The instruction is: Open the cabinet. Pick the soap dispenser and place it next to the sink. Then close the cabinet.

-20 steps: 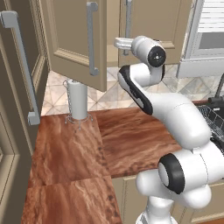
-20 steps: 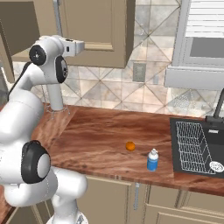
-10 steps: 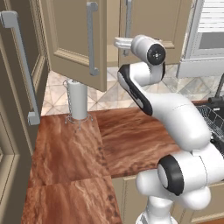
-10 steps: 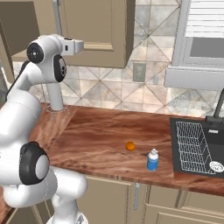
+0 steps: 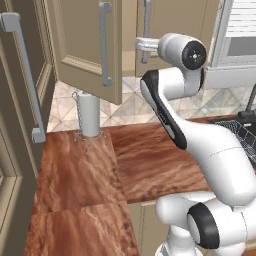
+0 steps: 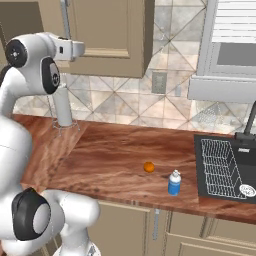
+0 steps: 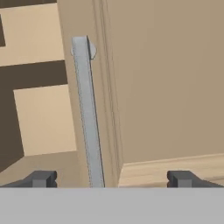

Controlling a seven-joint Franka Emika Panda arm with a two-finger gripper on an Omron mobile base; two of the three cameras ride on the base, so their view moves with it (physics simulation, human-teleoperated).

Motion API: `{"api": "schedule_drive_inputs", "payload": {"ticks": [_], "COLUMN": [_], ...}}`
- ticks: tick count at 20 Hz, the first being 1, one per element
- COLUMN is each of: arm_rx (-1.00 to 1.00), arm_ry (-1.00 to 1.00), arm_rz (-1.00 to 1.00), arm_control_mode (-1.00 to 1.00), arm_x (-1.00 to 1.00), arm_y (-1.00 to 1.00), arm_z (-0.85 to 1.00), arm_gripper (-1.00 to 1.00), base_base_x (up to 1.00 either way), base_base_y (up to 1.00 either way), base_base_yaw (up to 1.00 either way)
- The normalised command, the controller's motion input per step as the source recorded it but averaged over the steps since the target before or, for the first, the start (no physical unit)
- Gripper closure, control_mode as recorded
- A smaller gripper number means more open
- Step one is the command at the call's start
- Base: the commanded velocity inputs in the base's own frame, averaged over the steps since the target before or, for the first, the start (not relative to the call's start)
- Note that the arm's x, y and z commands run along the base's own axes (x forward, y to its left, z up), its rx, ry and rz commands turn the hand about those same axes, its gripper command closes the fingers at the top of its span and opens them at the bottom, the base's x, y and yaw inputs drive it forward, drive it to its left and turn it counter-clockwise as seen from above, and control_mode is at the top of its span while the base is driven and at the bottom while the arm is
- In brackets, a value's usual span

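The beige cabinet (image 5: 85, 35) hangs above the counter, its left door swung out toward me. My gripper (image 5: 139, 45) is raised in front of the right door (image 7: 166, 87), beside its grey bar handle (image 7: 87, 109). In the hand view the handle runs up between my two fingertips, nearer the left one, and my gripper (image 7: 111, 179) is open and holds nothing. The blue soap dispenser (image 6: 174, 183) with its white pump stands upright on the wooden counter, just left of the dark sink (image 6: 200, 165). The arm reaches up with the gripper (image 6: 80, 48) in front of the cabinet (image 6: 107, 35).
A white paper towel roll (image 5: 90, 114) on a wire stand sits under the open door. An orange ball (image 6: 148, 167) lies near the dispenser. A tall darker cabinet (image 5: 12, 150) with a grey handle (image 5: 25, 75) bounds the left. A dark faucet (image 6: 248, 127) rises behind the sink.
The hand has crept slightly back in front of the cabinet. Its jaws stay open, and the dispenser and ball have not moved.
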Motion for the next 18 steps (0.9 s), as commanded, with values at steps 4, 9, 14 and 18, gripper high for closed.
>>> {"api": "schedule_drive_inputs", "payload": {"ticks": [4, 9, 14, 18], "arm_rx": [0.0, 0.0, 0.0, 0.0], "arm_ry": [0.1, 0.16, 0.03, 0.0], "arm_rz": [0.0, 0.04, 0.07, 0.08], "arm_control_mode": [-1.0, -1.0, -1.0, -1.0], "arm_x": [-0.97, -0.79, -0.66, -0.59], "arm_y": [0.0, -0.13, -0.04, -0.08], "arm_z": [0.17, 0.0, 0.0, 0.0], "arm_gripper": [-1.0, -1.0, -1.0, -1.0], "base_base_x": [0.0, 0.0, 0.0, 0.0], "base_base_y": [0.0, 0.0, 0.0, 0.0], "base_base_yaw": [0.0, 0.0, 0.0, 0.0]}}
